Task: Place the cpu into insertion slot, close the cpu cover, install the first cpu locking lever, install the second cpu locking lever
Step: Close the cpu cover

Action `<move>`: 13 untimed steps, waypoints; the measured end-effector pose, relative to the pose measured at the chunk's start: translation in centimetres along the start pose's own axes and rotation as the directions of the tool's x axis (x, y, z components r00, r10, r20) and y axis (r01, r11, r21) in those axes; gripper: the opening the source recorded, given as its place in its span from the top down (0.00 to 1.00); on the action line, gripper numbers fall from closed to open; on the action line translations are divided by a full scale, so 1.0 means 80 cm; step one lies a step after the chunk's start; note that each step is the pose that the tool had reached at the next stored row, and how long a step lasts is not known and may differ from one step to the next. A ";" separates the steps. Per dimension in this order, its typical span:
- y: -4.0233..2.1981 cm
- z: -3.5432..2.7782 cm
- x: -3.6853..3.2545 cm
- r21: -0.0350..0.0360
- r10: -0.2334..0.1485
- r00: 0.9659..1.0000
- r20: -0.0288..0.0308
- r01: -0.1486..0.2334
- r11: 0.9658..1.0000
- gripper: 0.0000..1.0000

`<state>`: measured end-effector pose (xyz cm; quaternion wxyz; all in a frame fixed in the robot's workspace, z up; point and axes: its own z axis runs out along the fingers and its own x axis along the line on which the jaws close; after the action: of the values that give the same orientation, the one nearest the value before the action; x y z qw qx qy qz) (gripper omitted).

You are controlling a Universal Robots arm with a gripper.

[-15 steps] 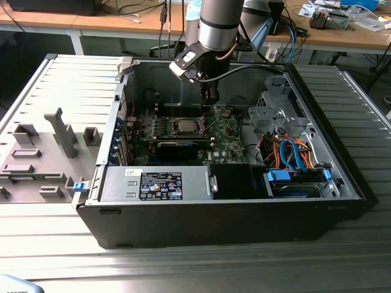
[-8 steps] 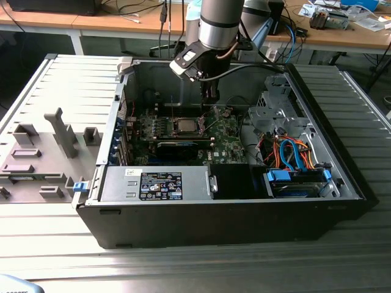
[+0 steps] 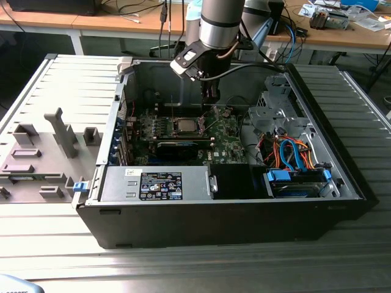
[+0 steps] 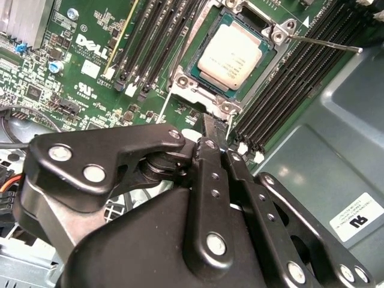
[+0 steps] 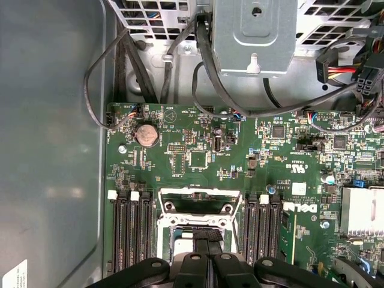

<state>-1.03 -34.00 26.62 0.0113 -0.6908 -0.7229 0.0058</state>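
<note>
Ribbed tabletop (image 3: 183, 268) is carrying an open case (image 3: 214, 226); we are seeing the end effector (image 4: 213, 125) hovering, closed up narrow, just beside the slot (image 4: 191, 90), cpu (image 4: 231, 54) sitting inside it.

insertion slot (image 5: 180, 231): half hidden behind the hand (image 5: 207, 238)
slot rim beyond the cpu (image 4: 231, 53): cut off by the picture's edge
</note>
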 end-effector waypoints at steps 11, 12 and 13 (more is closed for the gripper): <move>0.0028 -0.0010 -0.0001 0.000 0.000 1.000 0.000 0.000 1.000 0.89; 0.0030 -0.0011 -0.0001 0.000 0.000 1.000 0.000 0.000 1.000 0.89; 0.0033 -0.0011 -0.0001 0.000 0.000 1.000 0.000 0.000 1.000 0.89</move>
<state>-0.76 -34.00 26.70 0.0113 -0.6908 -0.7230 0.0058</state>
